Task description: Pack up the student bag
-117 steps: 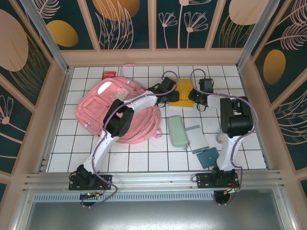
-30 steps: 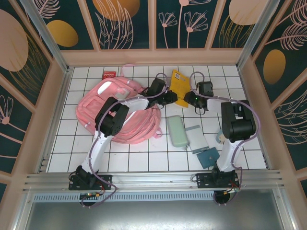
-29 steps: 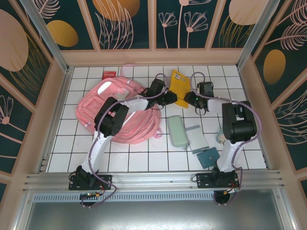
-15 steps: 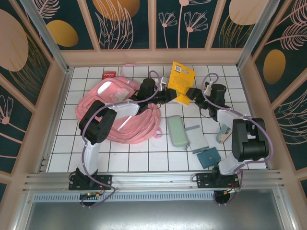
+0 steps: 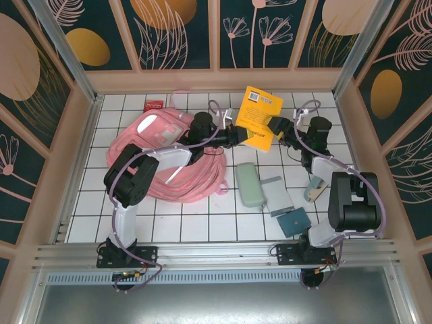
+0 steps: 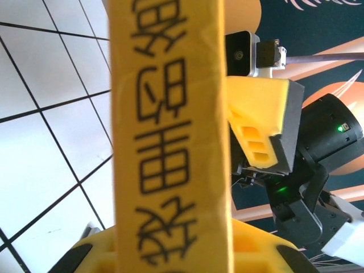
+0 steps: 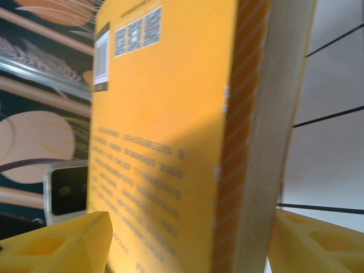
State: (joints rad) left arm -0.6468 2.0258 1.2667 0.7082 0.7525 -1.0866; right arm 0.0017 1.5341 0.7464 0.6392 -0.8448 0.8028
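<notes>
White-tiled table (image 5: 135, 223) inside dark flower-patterned walls — the student bag (image 5: 118, 152) lay slumped on the left-centre tiles, with the left arm reaching across it. Left gripper (image 5: 236, 133) was clamped on the spine of a yellow book (image 5: 260, 113), which was raised above the tiles just right of the bag's top. Right gripper (image 5: 275, 125) straddled the book's opposite edge with jaws parted — a sliver of tile showed between the pages and one finger.
</notes>
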